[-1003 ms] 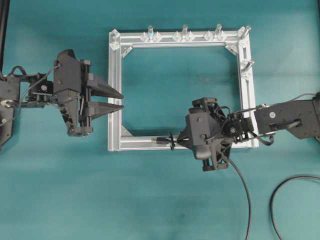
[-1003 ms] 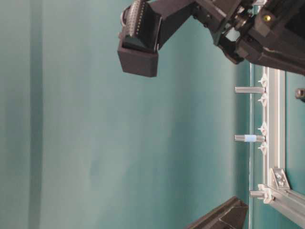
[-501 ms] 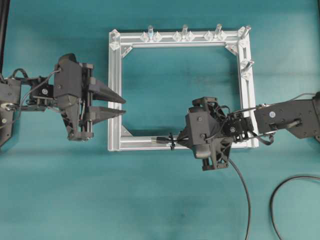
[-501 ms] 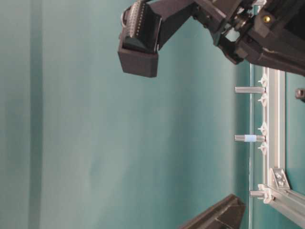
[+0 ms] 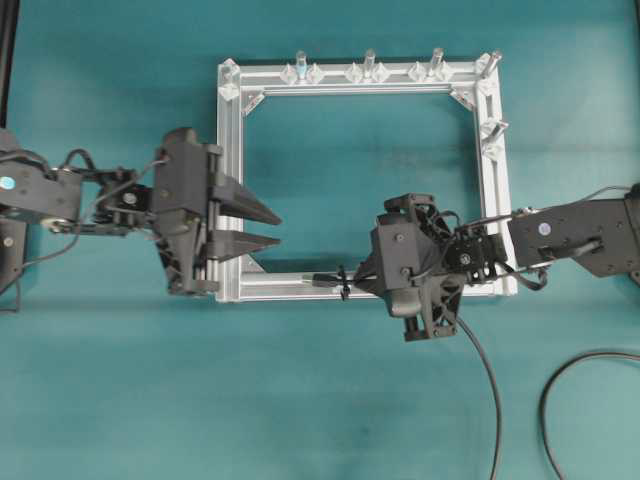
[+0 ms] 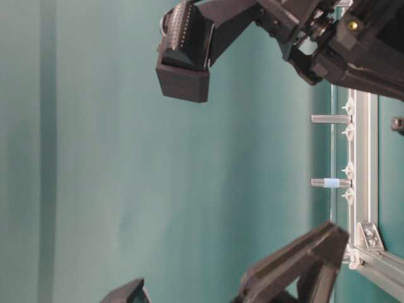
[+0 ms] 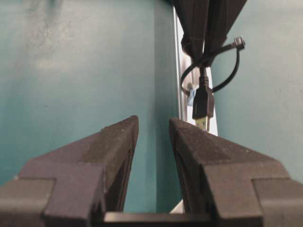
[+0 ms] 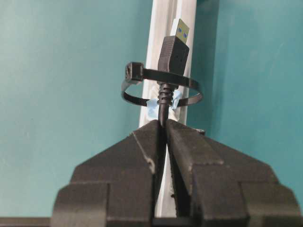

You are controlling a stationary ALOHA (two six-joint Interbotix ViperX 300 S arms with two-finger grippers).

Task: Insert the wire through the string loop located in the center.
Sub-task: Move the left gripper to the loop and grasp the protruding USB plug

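From above, the silver frame [image 5: 360, 180] lies on the teal table [image 5: 300, 400]. The right gripper [image 5: 362, 277] pinches the wire [image 5: 325, 280] at the near bar, its plug poking through the string loop [image 5: 344, 283]. The left gripper [image 5: 272, 228] has its fingers apart, empty.

The table-level view shows little, just arm parts and part of the frame.

In the left wrist view, the plug hangs beyond the fingers.

In the right wrist view, the loop rings the wire.
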